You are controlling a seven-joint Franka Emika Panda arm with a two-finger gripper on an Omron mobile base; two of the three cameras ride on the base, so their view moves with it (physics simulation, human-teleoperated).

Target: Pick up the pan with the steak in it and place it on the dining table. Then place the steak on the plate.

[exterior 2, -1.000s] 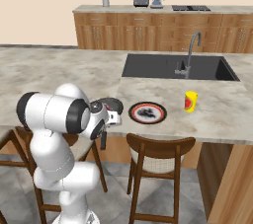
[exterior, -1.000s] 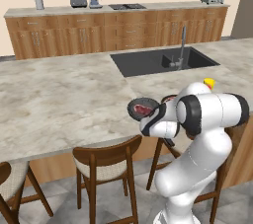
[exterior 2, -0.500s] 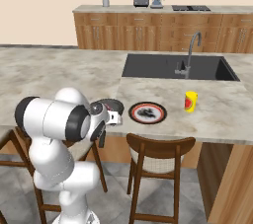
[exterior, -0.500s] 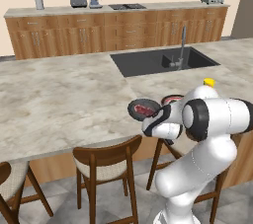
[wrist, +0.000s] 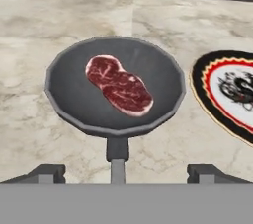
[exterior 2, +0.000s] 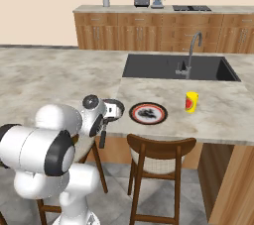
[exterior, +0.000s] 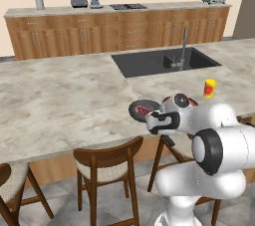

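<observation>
The dark pan rests on the beige marbled dining table, close to its front edge. Its black handle points toward me. The red steak lies flat inside the pan, a little above centre. My gripper is open; its two fingertips stand wide on either side of the handle end without touching it. Just right of the pan is the plate, with a dark and red rim and a pale centre. From the base, the pan and the plate show beside my hand.
A small yellow cup stands right of the plate. The dark sink with its tap lies behind them. Wooden stools stand below the table's front edge. The wall counter runs along the back.
My gripper has opened and let go of the pan's handle. The pan stays put on the table with the steak in it.
</observation>
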